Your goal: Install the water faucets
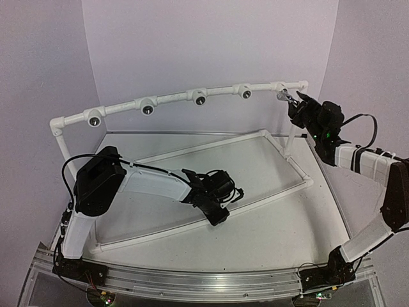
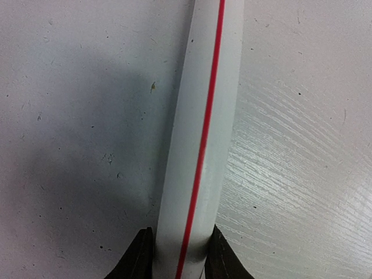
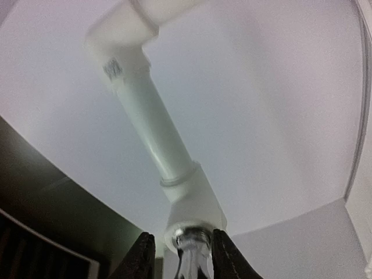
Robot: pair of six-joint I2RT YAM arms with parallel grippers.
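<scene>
Left hand (image 2: 179,258) is clamped on the red-striped white plastic pipe (image 2: 203,116) lying on the pale surface (image 2: 70,116). Right hand (image 3: 181,256) straddles the shiny chrome water faucet (image 3: 193,260), seated at the white end socket (image 3: 195,203) up on the raised pipe. Gripping or letting go, can't tell.

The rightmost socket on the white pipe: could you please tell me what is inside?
A chrome faucet sits in the socket, flanked by the right tool; how deep it reaches is hidden.
</scene>
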